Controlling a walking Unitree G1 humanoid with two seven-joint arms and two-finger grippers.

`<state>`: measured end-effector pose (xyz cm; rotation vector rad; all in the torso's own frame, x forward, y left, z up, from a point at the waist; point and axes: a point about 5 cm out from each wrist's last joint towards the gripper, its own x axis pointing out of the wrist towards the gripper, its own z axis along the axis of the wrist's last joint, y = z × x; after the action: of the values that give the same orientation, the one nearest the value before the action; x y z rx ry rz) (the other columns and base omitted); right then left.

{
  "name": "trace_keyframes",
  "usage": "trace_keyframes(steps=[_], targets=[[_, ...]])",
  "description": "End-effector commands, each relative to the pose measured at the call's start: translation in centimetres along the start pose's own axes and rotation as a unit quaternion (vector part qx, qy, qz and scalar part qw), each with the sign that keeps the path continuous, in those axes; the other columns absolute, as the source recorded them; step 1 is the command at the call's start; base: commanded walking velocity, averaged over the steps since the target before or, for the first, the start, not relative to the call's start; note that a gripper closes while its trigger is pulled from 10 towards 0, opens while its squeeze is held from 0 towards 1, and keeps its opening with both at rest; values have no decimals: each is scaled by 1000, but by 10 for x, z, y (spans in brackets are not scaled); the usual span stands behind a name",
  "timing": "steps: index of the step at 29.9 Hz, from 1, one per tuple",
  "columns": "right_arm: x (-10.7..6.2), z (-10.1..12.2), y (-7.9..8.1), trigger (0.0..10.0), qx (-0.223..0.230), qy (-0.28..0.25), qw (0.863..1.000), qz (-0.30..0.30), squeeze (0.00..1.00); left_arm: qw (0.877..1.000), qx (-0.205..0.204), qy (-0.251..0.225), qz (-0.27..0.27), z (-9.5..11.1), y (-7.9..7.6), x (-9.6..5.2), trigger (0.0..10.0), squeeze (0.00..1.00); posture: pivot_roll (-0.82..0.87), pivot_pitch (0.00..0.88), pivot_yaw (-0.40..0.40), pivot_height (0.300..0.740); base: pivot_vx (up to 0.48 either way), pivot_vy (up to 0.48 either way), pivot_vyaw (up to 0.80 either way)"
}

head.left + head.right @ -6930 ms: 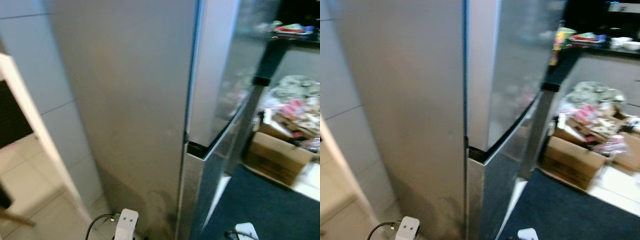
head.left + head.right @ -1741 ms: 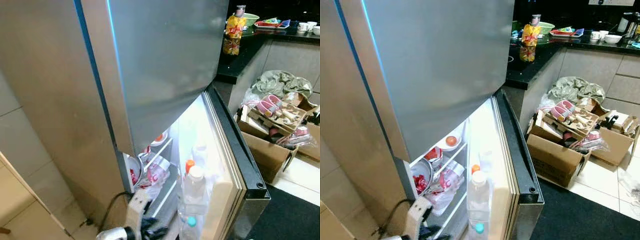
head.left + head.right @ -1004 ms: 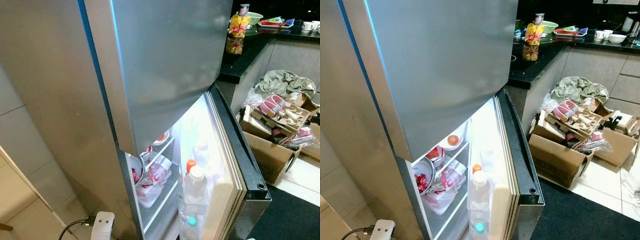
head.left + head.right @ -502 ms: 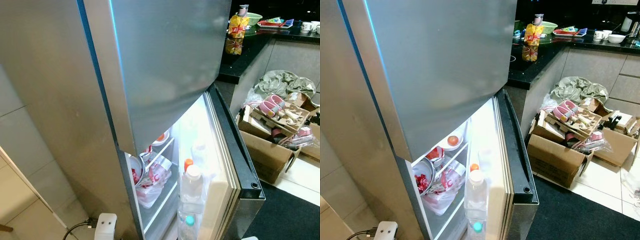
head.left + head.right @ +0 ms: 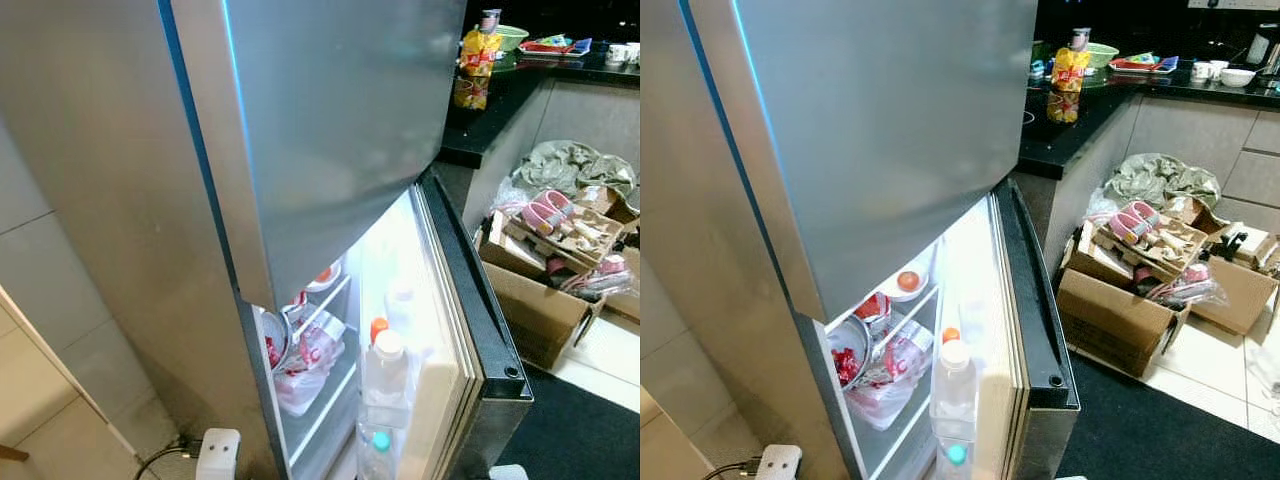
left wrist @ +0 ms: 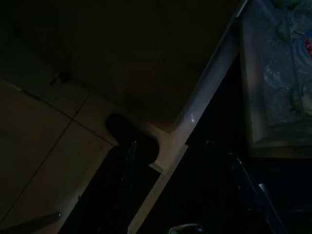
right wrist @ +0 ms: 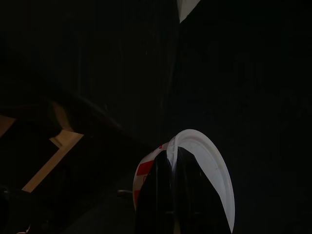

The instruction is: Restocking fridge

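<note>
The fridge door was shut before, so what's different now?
The lower fridge door has swung open, showing the lit inside. At 1.7 s ago the left arm was low by the shelves; it has since dropped away. The bottle in the door and the red-and-white bag stayed put. The right gripper's jaws clamp a paper tub.

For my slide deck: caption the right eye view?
Open lower door of tall silver fridge, clear plastic bottle in its rack.

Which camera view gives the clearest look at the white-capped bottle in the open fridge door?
The right eye view: the white-capped bottle stands unblocked in the lit fridge door. The left eye view shows it too, nearer the frame's right edge. The wrist views are too dark to make it out.
</note>
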<state>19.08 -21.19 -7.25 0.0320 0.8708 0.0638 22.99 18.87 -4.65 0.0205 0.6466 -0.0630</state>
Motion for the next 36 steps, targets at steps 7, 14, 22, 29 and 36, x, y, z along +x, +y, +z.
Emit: trace_keyframes(steps=[7, 14, 22, 29, 36], targets=[[-1, -3, 1, 10000, 5, 3, 1000, -2, 0, 1000, 0, 12, -11, -8, -5, -2, 10000, 0, -55, 86, 27, 740, -219, 0, 0], [-1, -5, 2, 10000, 5, 6, 1000, 0, 0, 1000, -1, 9, -18, -7, -7, -1, 10000, 0, -54, 90, 27, 740, -398, 0, 0], [-1, -7, 2, 10000, 6, 10, 1000, 0, 0, 1000, -1, 10, -24, -5, -9, 0, 10000, 0, -59, 95, 27, 740, -427, 0, 0], [-1, -8, 2, 10000, 4, 13, 1000, 1, 0, 999, 8, 24, -34, -6, -9, 1, 10000, 0, -58, 99, 25, 740, -172, 0, 0], [-1, -7, 4, 10000, 6, 14, 1000, 5, 0, 999, 15, 28, -33, -6, -6, 1, 10000, 0, -57, 106, 24, 740, 0, 0, 0]])
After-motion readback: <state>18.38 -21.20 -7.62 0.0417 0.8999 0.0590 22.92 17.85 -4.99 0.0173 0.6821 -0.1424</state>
